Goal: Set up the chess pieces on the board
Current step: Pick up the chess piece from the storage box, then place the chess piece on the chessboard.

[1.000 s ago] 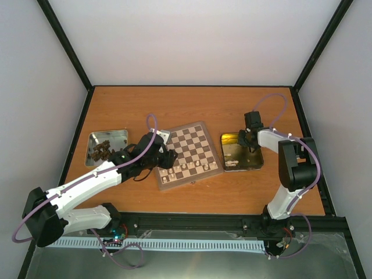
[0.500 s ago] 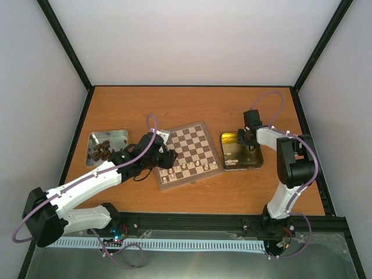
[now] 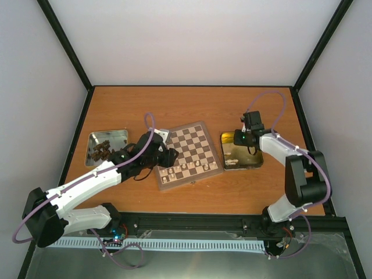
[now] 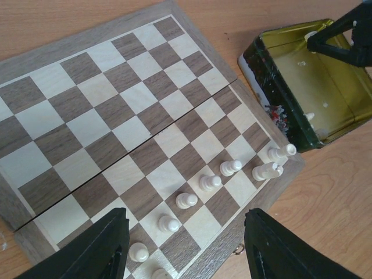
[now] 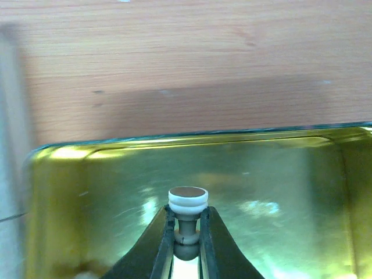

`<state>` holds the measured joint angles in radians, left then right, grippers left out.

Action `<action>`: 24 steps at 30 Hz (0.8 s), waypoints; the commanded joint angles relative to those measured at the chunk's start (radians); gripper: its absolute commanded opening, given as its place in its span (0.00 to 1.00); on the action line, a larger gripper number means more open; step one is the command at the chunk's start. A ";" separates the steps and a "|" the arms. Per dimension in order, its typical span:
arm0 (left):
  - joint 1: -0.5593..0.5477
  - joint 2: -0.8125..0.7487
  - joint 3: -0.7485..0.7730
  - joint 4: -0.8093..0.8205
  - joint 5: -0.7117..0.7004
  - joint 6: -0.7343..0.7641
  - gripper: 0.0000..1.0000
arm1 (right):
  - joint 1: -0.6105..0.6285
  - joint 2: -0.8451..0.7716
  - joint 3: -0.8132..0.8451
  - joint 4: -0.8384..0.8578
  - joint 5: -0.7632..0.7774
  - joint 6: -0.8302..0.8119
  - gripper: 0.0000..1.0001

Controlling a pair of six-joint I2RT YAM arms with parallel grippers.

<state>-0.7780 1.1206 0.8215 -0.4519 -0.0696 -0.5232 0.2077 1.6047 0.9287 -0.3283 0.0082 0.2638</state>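
My right gripper [image 5: 187, 231] has slid toward 9 o'clock over the gold tin [image 5: 81, 174], pinching a cream piece [image 5: 187, 200], its lower end hidden; left gripper [image 4: 186, 241] gapes above the board [image 4: 116, 87].

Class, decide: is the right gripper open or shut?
Shut: the right gripper pinches a cream chess piece by its stem, over the gold tin.

checkered board [image 4: 104, 104] lying flat, cream chess pieces [image 4: 209, 182] lining one edge
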 commanded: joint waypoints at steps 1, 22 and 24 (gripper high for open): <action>0.026 -0.016 0.014 0.079 0.072 -0.057 0.56 | 0.041 -0.112 -0.058 0.042 -0.185 -0.049 0.05; 0.203 0.048 0.078 0.295 0.520 -0.272 0.71 | 0.392 -0.104 0.068 0.226 -0.764 -0.186 0.07; 0.219 0.059 0.052 0.281 0.482 -0.309 0.67 | 0.403 -0.089 0.077 0.261 -0.763 -0.157 0.07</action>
<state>-0.5823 1.1553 0.8795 -0.1612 0.4538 -0.7650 0.5888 1.4891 0.9680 -0.1467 -0.7189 0.0910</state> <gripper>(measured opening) 0.705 0.098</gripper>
